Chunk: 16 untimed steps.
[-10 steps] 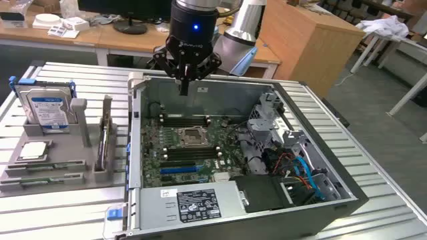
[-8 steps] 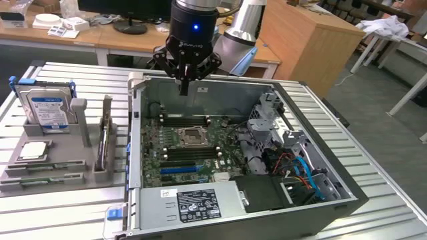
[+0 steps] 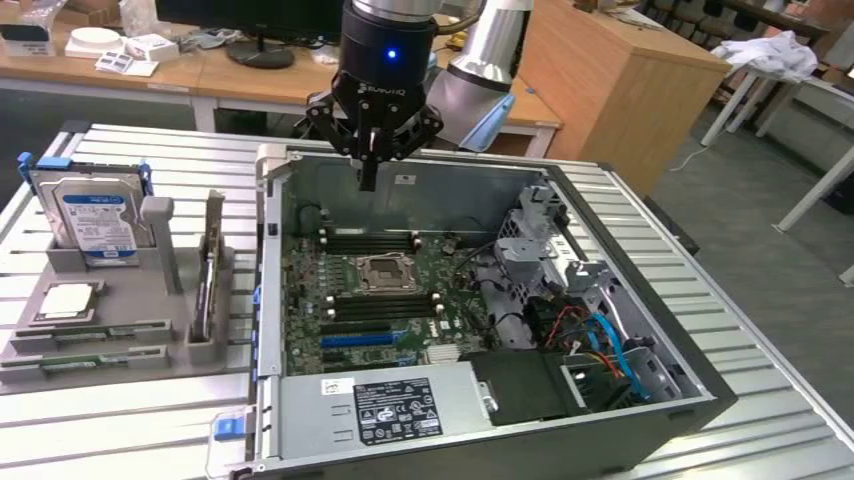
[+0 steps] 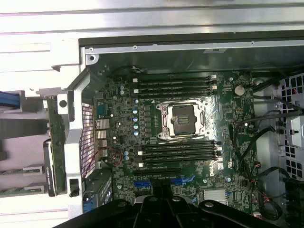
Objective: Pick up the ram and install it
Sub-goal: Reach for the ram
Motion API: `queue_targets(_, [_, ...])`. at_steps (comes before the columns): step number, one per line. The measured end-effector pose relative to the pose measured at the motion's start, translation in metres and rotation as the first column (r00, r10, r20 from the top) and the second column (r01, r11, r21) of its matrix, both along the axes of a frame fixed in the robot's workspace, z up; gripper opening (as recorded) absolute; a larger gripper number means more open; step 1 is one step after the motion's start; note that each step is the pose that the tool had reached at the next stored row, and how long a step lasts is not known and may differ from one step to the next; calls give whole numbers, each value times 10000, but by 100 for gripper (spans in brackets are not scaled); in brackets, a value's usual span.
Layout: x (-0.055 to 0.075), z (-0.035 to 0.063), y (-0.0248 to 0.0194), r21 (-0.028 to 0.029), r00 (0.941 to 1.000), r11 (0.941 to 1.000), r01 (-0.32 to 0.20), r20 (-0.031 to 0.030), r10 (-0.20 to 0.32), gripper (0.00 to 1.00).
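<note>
ram (image 3: 210,268) stands on edge in the grey holder (image 3: 134,300) on the worktop (image 3: 747,350), at the exterior view's left of the open PC case (image 3: 274,300). claw (image 3: 367,178) pinched shut, empty, over the motherboard (image 3: 441,290), well apart from the ram.

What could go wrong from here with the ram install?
1. The black gripper is shut and empty; the thin green ram stick stands on edge in its grey holder, so a skewed grasp may tip it.
2. The black memory slots flank the open processor socket; a misaligned insertion could hit it.
</note>
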State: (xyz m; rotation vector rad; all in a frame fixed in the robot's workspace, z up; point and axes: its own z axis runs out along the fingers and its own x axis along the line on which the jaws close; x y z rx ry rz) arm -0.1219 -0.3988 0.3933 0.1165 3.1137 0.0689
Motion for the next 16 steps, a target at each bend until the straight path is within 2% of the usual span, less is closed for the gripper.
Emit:
queue_targets(6, [-36,0,0,-1,10000,10000,1,0,-1,11])
queue_targets(16, [-291,-2,5,0,10000,10000,0,0,0,11])
